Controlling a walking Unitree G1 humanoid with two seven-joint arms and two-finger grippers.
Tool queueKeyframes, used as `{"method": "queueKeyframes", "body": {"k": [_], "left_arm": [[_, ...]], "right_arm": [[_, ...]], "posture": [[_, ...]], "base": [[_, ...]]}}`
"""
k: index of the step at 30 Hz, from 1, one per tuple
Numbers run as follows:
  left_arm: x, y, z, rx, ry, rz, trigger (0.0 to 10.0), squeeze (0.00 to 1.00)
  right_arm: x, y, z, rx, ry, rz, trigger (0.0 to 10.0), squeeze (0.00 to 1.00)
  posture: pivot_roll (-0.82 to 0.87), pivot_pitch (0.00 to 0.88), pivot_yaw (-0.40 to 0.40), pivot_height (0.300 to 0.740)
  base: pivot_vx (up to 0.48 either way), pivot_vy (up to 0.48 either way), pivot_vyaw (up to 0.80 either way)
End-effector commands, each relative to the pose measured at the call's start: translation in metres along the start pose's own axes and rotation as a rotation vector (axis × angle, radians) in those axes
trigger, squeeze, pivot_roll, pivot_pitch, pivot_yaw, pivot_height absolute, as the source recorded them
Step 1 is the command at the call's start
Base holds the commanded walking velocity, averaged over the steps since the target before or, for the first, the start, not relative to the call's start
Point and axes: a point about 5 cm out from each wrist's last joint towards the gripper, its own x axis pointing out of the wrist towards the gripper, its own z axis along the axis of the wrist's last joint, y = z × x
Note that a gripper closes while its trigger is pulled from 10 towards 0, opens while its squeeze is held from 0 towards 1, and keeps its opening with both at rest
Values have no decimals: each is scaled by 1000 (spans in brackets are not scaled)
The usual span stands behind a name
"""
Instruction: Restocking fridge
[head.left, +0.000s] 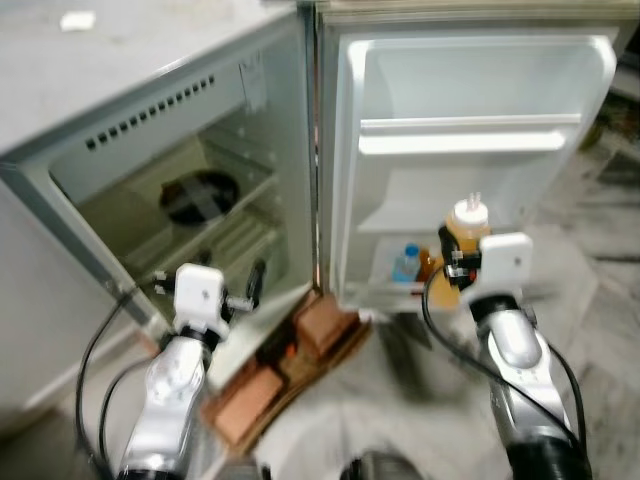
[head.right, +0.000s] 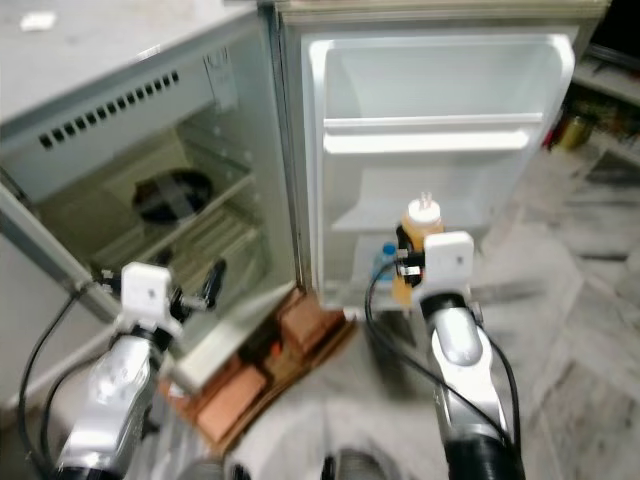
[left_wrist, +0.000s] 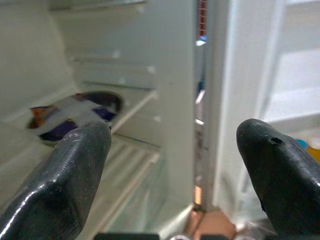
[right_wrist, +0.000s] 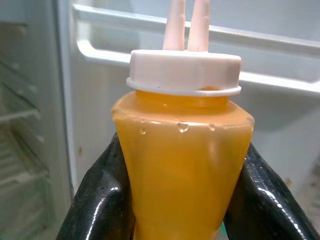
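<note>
A small fridge (head.left: 120, 120) stands open, its white door (head.left: 470, 150) swung out to the right. My right gripper (head.left: 452, 262) is shut on an orange sauce bottle (right_wrist: 182, 160) with a white twin-nozzle cap, held upright in front of the door's lower shelf (head.left: 395, 285). A blue-capped bottle (head.left: 406, 262) sits on that shelf. My left gripper (head.left: 250, 290) is open, empty, and pointing level at the fridge's inner side wall, by the door hinge. Its black fingers (left_wrist: 75, 170) frame that wall and the hinge edge of the door.
A dark round dish (head.left: 200, 195) lies on the fridge's middle shelf (head.right: 190, 215). Brown cardboard and brick-coloured blocks (head.left: 290, 360) lie on the marble floor (head.left: 600, 240) under the fridge's front. Clutter stands on the floor at the far right (head.right: 570, 130).
</note>
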Motion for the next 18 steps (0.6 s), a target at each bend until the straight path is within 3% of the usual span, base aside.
{"method": "queueKeyframes", "body": {"k": [1,6,18], "left_arm": [[-4,3,-4,9,18,10,10000,0],[-4,2,-4,6,17,9,10000,0],[-3,4,-4,3,17,19,10000,0]], "right_arm": [[0,4,3,-1,-12,16,10000,0],[0,5,2,-4,-13,18,10000,0],[1,6,2,-7,-12,25,10000,0]], "posture": [[37,63,5,740],[36,62,6,740],[37,63,7,740]], "base": [[0,0,0],[0,0,0],[236,0,0]]}}
